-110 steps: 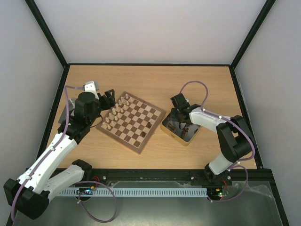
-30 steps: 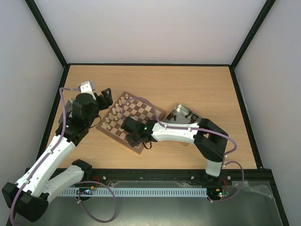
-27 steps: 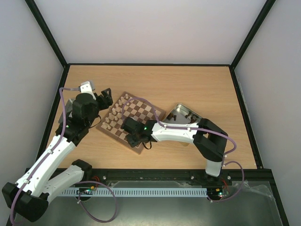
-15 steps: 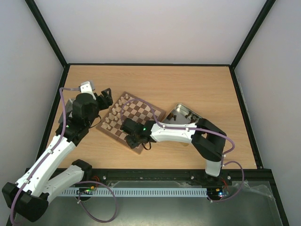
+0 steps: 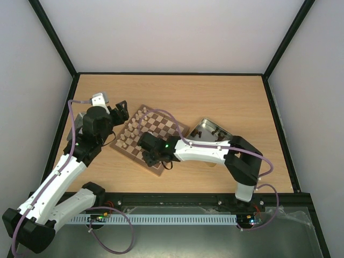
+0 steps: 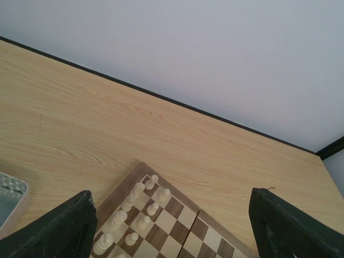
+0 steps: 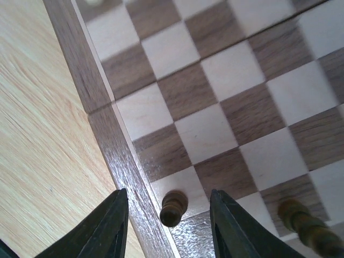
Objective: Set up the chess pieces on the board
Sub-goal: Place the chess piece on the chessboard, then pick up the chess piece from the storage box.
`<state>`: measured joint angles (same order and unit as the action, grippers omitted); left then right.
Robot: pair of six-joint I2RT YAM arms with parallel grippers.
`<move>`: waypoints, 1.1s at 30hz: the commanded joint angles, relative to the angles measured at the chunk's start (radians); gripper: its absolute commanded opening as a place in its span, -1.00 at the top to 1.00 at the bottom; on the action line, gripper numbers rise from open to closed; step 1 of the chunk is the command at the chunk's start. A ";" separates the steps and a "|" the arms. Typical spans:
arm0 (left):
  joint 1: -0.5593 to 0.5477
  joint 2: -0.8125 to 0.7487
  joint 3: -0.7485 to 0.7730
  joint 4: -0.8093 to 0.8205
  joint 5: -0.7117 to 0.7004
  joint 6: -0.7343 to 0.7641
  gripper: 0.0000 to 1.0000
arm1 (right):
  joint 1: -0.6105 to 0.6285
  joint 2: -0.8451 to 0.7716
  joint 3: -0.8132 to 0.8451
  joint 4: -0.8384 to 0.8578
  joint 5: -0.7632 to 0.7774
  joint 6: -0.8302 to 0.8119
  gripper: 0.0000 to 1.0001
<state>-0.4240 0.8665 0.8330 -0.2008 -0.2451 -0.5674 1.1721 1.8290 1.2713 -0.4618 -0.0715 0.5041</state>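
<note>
The right end effector (image 5: 151,156), at the tin (image 5: 212,131) seconds ago, now hangs over the near corner of the board (image 5: 169,129), fingers parted around a dark piece (image 7: 173,208) standing by the rim, so it looks delivered. A second dark piece (image 7: 301,223) is beside it. Roughly a dozen pale pieces (image 6: 131,199) line the board's left side. The left end effector (image 6: 172,226) gapes empty.

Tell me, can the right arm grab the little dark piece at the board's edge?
Probably yes. The right gripper hangs over that dark piece with its jaws open on either side, and nothing stands between them on the board.
</note>
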 commanded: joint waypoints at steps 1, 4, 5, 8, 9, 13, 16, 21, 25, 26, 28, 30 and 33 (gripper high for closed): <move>0.007 -0.014 0.014 0.002 -0.025 -0.002 -0.58 | -0.010 -0.109 0.027 0.012 0.124 0.067 0.18; 0.007 -0.017 0.013 0.001 -0.032 -0.003 -0.58 | -0.045 -0.169 -0.006 0.015 0.219 0.105 0.18; 0.007 -0.016 0.014 0.000 -0.032 -0.003 -0.58 | -0.065 -0.193 -0.023 0.019 0.245 0.116 0.18; 0.007 -0.014 0.013 0.001 -0.028 0.000 -0.58 | -0.150 -0.287 -0.091 0.032 0.304 0.171 0.20; 0.007 -0.014 0.013 0.001 -0.024 0.001 -0.59 | -0.185 -0.318 -0.117 0.038 0.321 0.191 0.21; 0.007 -0.010 0.012 0.005 -0.010 0.006 -0.59 | -0.338 -0.427 -0.226 0.040 0.338 0.266 0.23; 0.007 -0.007 0.012 0.013 -0.003 0.009 -0.59 | -0.458 -0.484 -0.320 0.064 0.282 0.295 0.24; 0.007 0.006 0.016 0.020 0.010 0.009 -0.58 | -0.598 -0.486 -0.434 0.123 0.144 0.286 0.39; 0.007 0.015 0.020 0.020 0.016 0.009 -0.58 | -0.656 -0.436 -0.471 0.173 0.071 0.256 0.49; 0.007 0.015 0.021 0.020 0.018 0.009 -0.58 | -0.662 -0.420 -0.469 0.179 0.060 0.246 0.50; 0.007 0.017 0.024 0.019 0.021 0.011 -0.58 | -0.669 -0.382 -0.460 0.191 0.043 0.218 0.50; 0.007 0.016 0.026 0.018 0.023 0.011 -0.58 | -0.673 -0.340 -0.445 0.196 0.032 0.192 0.50; 0.007 0.017 0.027 0.016 0.024 0.015 -0.58 | -0.674 -0.295 -0.418 0.192 0.035 0.148 0.51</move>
<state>-0.4240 0.8799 0.8330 -0.2005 -0.2276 -0.5663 0.5037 1.4818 0.8112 -0.2974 -0.0181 0.7219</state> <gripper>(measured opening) 0.791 0.248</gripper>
